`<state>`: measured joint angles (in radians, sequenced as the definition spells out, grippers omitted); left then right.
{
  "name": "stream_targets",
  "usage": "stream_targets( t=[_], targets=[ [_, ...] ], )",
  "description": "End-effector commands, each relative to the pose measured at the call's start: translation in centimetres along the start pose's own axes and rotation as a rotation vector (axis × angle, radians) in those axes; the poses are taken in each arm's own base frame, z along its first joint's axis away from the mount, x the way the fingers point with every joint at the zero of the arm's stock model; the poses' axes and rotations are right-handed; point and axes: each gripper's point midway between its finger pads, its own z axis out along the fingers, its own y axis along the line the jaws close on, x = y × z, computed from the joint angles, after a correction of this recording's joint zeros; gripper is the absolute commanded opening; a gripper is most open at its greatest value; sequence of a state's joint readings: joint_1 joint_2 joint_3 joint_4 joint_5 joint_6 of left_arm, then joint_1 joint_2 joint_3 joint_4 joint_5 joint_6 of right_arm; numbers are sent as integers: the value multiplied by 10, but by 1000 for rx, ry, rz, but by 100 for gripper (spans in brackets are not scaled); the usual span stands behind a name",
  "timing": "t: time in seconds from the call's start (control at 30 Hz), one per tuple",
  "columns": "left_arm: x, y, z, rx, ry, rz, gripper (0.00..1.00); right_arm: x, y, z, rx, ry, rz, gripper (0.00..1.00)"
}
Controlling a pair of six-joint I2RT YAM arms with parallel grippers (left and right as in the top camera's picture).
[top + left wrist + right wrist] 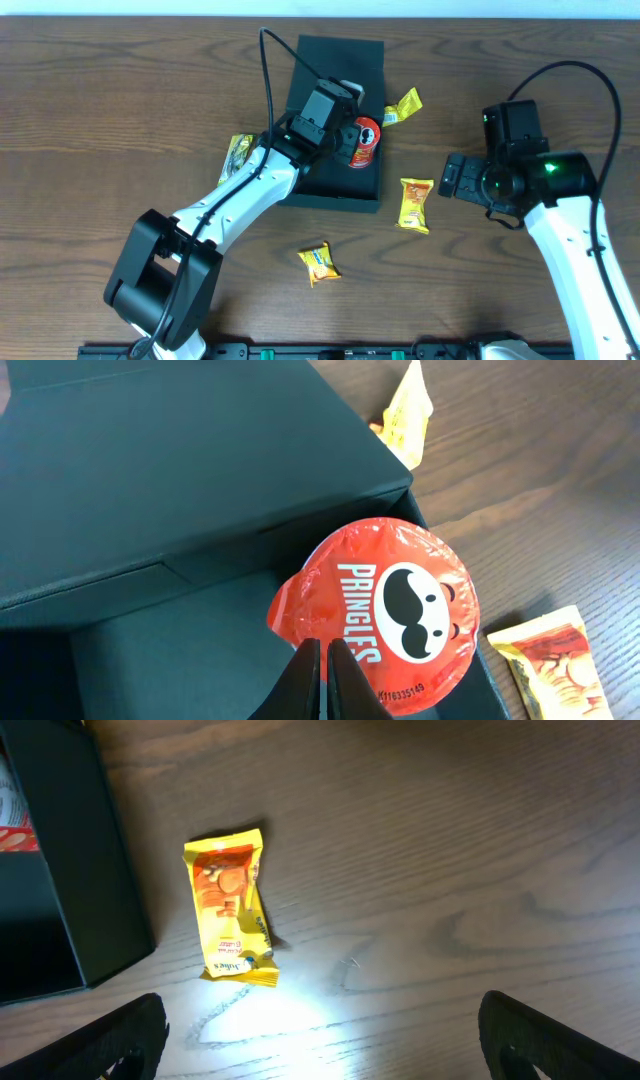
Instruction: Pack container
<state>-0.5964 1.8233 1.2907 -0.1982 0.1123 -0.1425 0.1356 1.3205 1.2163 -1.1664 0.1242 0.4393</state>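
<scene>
The left gripper point(322, 665) has its fingers pressed together with nothing seen between them, the tips right at the near edge of the foil lid point(390, 610) of the red can point(365, 143). That can stands inside the container point(338, 62), close against the box wall to the gripper's right. The box floor to the gripper's left lies bare, and the flap lid is folded back beyond it. Past that right wall the table point(100, 100) runs on as plain wood, with a yellow packet point(405, 405) by the box's far corner

The right gripper point(320, 1040) stands spread wide above the wood, gripping nothing. A second yellow packet point(232, 907) lies just ahead of it and a little to its left, apart from the container's side wall farther left. Ahead and to its right there is only bare wood

A third packet point(319, 263) lies well behind the left gripper, off the box's near edge. A greenish packet point(237, 155) lies beside the left forearm, outside the box
</scene>
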Motion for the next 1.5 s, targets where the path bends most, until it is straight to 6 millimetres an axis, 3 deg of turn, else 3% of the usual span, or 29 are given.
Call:
stream_targets(
  t=[0.0,0.23,0.43,1.03,1.47],
  targets=[
    [-20,-3,-7,3,-56,-20,6,-3,4,-4,-5,-16,-24,99],
    [-24,-3,0,10,-75,-61,6,-3,4,-4,-5,-15,-24,99],
    [-10,1,10,-1,-27,-64,6,-3,4,-4,-5,-15,-24,99],
    [1,7,21,-25,5,-66,6,-3,4,-4,-5,-15,-24,99],
    [18,38,17,-198,62,-9,6,-3,4,-4,-4,-16,-24,99]
  ],
)
